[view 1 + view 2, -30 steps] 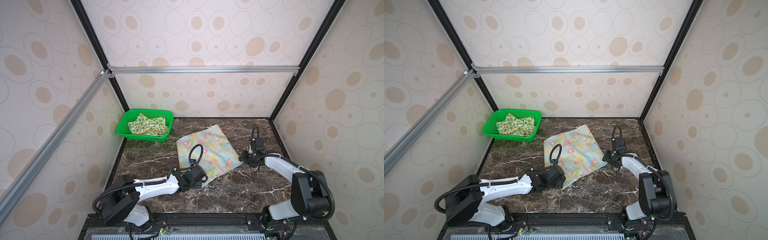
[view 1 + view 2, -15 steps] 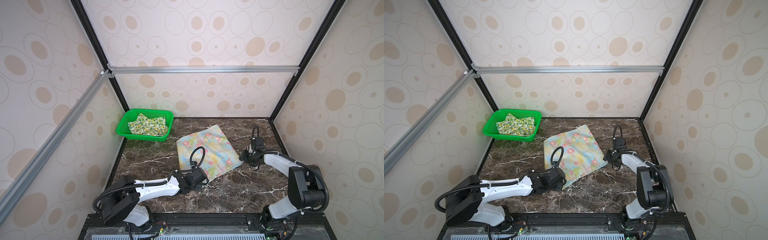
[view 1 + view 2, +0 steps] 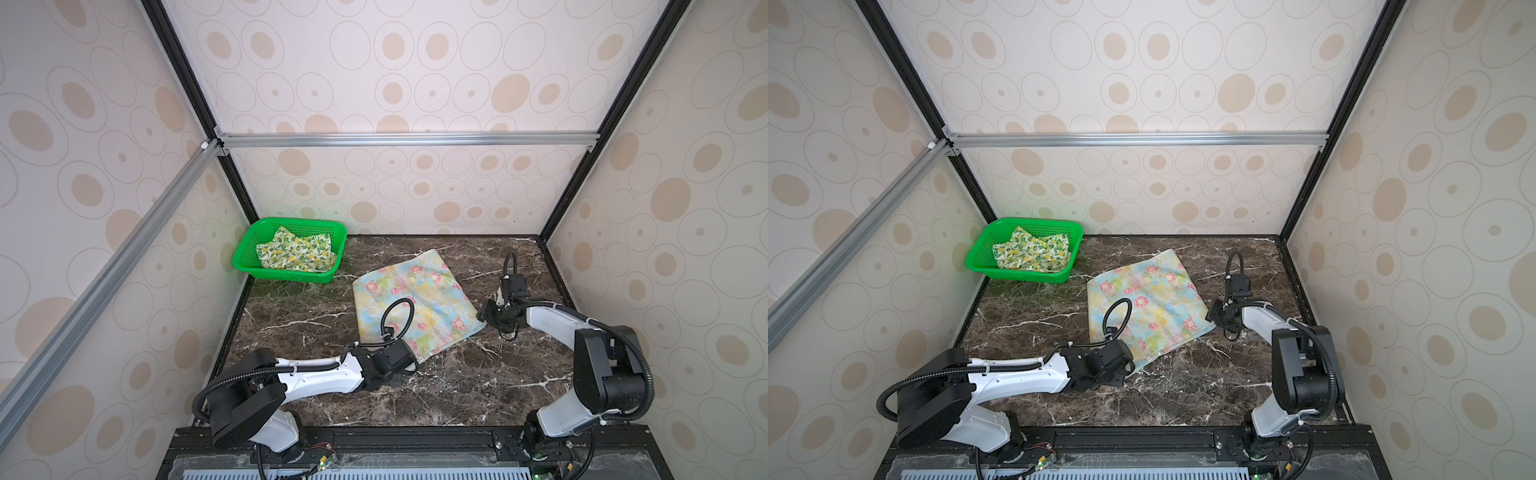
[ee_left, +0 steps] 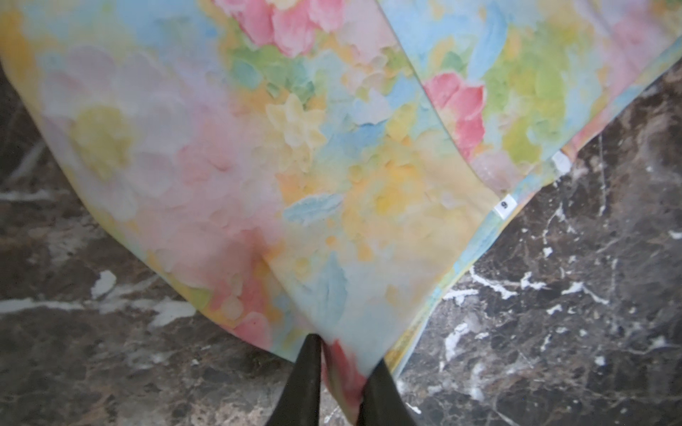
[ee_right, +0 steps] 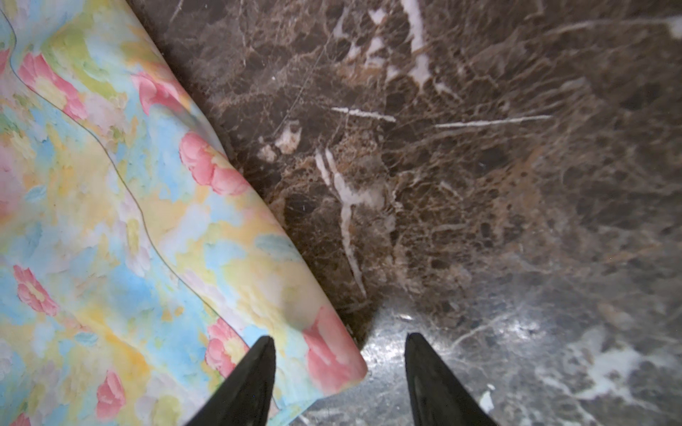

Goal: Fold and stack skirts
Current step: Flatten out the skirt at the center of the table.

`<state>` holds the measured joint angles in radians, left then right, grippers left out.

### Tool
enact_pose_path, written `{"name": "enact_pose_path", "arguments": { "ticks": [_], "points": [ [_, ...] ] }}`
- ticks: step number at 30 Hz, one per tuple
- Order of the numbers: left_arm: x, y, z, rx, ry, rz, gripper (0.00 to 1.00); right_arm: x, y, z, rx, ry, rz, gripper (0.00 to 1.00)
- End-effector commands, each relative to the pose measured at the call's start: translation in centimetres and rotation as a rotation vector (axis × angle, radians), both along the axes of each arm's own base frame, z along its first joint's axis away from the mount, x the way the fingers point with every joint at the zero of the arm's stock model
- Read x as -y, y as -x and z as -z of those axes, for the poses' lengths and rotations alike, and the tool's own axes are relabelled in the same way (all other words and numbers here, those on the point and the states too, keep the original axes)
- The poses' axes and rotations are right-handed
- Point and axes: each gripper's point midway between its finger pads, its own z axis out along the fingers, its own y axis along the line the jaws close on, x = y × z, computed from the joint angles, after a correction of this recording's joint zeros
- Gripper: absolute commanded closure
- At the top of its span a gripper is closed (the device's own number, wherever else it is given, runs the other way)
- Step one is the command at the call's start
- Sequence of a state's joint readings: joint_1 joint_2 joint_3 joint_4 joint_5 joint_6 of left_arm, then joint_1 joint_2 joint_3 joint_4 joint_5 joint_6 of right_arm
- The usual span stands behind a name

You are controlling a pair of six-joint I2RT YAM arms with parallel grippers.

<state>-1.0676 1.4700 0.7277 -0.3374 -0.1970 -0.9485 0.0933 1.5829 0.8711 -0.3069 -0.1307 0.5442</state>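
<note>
I judge the task barely begun. The floral skirt (image 3: 415, 307) lies spread on the counter (image 3: 478, 386), with no finished fold that I can see. The lemon skirt (image 3: 297, 251) sits rumpled in the green basket (image 3: 291, 275) at the far left corner. Nothing is stacked.

My left fingers (image 4: 302, 380) are pinched shut on the floral skirt's near corner. My right fingers (image 5: 247, 383) stand apart at its right corner, one over cloth and one over bare counter, gripping nothing.

Only the left wrist view shows the pinch and a small white tag (image 4: 504, 206). Only the top views show the basket and lemon skirt.
</note>
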Motion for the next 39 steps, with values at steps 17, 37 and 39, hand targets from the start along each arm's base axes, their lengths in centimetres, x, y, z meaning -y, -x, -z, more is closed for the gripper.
{"name": "enact_pose_path", "arguments": {
  "ticks": [17,37,39],
  "points": [
    [-2.7,-0.6,-1.4,0.073,-0.082,-0.075,1.00,-1.4,0.6,1.1,-0.025,-0.095,-0.030,0.57],
    [-3.6,-2.1,-3.9,0.165,-0.152,-0.108,1.00,-2.0,2.4,-1.5,0.030,-0.138,-0.050,1.00],
    [-4.3,-3.0,-5.6,0.212,-0.194,-0.129,1.00,-2.0,1.8,-3.4,0.068,-0.138,-0.056,1.00]
  ]
}}
